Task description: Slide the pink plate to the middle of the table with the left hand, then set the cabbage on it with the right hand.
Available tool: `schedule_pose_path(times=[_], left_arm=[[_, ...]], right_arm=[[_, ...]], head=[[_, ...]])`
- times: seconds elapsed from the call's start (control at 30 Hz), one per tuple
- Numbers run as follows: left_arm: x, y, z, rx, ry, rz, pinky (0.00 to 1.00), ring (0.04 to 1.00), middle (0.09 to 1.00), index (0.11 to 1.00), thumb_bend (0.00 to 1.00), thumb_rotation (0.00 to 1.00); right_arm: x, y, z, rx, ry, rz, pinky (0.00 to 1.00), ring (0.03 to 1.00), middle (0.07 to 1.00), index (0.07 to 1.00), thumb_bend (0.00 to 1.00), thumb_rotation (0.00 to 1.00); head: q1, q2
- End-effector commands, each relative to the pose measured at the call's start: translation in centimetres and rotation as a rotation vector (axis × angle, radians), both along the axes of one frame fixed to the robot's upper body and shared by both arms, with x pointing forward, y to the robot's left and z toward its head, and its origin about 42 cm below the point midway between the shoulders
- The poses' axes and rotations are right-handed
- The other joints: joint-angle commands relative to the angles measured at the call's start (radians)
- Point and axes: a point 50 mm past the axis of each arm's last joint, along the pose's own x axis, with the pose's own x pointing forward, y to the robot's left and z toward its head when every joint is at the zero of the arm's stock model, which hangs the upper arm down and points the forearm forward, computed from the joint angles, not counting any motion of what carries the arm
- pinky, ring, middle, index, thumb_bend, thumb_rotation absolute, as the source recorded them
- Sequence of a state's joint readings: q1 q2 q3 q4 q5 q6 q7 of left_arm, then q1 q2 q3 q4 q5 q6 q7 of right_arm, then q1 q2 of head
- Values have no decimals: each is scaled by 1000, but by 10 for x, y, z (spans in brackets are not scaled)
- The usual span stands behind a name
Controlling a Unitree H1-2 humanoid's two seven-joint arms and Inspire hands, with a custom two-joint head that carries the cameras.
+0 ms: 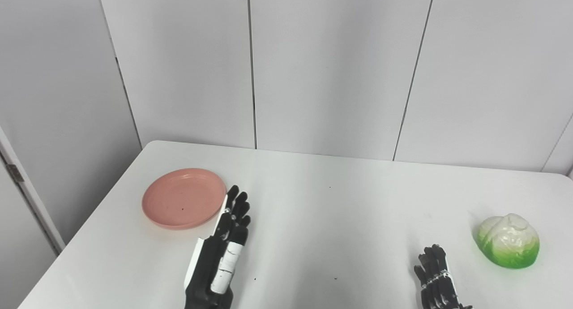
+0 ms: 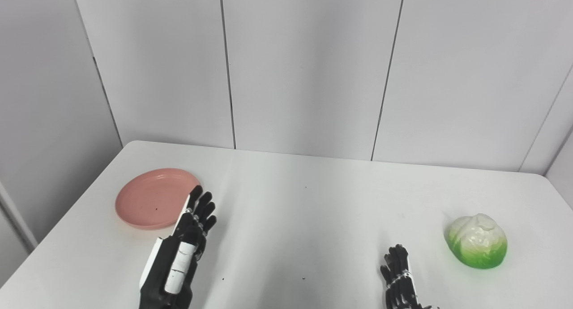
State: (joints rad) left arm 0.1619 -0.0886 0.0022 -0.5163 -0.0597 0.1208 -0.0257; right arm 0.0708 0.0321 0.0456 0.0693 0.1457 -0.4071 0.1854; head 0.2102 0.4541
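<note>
1. Nearest, at the bottom edge on the right, the right hand (image 1: 434, 277) rises into view with its dark fingers (image 2: 396, 266) pointing away across the white table (image 1: 322, 219); they stand a little apart and hold nothing.
2. Only part of that hand shows in either view. The right eye view cuts it at about the same place as the left eye view and shows about as much of its back.
3. At the near left, the left hand (image 1: 224, 251) reaches farther in, turned edge-on with black fingers (image 1: 237, 206) stretched straight toward the far side and a white panel along its side. Its fingers lie extended and close alongside one another, gripping nothing.
4. The fingertips of the left hand sit just beside the right rim of the pink plate (image 1: 181, 199). In the left eye view they overlap the rim's edge; in the right eye view they also meet it. Actual contact cannot be told.
5. The plate lies flat on the left part of the table, well left of the middle, with a small dark speck in its bowl.
6. The cabbage (image 1: 508, 241), white on top and green below, rests on the table at the far right, near the right hand but apart from it.
7. Farthest back stand grey wall panels (image 2: 304, 67) with dark seams. The left eye view alone shows a hinge (image 1: 14, 172) at the left edge.
</note>
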Motion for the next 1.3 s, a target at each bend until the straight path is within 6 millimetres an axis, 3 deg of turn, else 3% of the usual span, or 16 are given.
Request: schedule_pose_path(times=[0.0,0.27,0.47,0.67,0.8,1.13,1.27], left_arm=[[-8,18,12,60,-37,-2,1000,996,997,1000,971,862],[15,46,38,90,-160,63,1000,973,964,962,962,838],[38,79,58,163,-232,89,965,966,960,960,990,894],[61,108,78,188,-268,99,941,956,963,950,998,886],[75,123,91,191,-281,103,879,946,948,931,997,891],[108,161,117,184,-277,126,860,899,889,845,950,897],[132,179,124,118,-251,154,848,876,862,836,945,879]], right_arm=[[-11,-23,-37,-43,197,-28,1000,1000,1000,1000,902,1000],[-12,-23,-38,-44,200,-29,1000,1000,1000,1000,909,1000],[-12,-23,-38,-50,201,-35,1000,1000,1000,1000,915,1000],[-12,-23,-38,-47,202,-42,1000,1000,1000,1000,919,1000],[-11,-23,-38,-51,197,-40,1000,1000,1000,1000,915,1000],[-11,-22,-38,-52,196,-36,1000,1000,1000,1000,916,1000],[-11,-21,-38,-50,195,-35,1000,1000,1000,1000,916,1000]], head=[[0,0],[-2,1],[-3,1],[-4,1],[-5,-1],[-8,-2],[-8,-2]])
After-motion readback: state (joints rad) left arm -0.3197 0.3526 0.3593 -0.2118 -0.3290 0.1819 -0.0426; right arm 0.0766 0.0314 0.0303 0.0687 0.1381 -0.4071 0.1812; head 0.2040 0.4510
